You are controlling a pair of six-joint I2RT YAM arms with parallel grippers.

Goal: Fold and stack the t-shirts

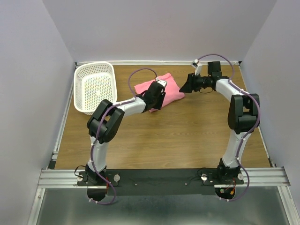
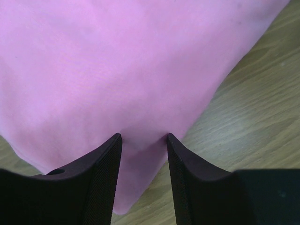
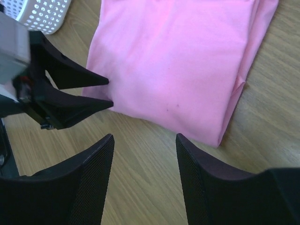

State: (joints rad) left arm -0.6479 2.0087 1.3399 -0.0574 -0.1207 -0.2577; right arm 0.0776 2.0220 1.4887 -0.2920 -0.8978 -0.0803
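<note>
One folded salmon-pink t-shirt (image 1: 172,88) lies on the wooden table at the back centre. It fills most of the left wrist view (image 2: 117,65) and the upper half of the right wrist view (image 3: 178,61). My left gripper (image 2: 143,137) is open, its tips resting on the shirt's near-left corner, with flat cloth between the fingers. From the right wrist that same gripper (image 3: 110,92) shows its fingers apart at the shirt's edge. My right gripper (image 3: 145,137) is open over bare wood just off the shirt's right edge (image 1: 183,87), with nothing between its fingers.
A white perforated plastic basket (image 1: 93,66) stands at the back left, close to the left arm, and its corner shows in the right wrist view (image 3: 40,14). Grey walls enclose the table on three sides. Bare wood (image 1: 178,136) stretches in front of the shirt.
</note>
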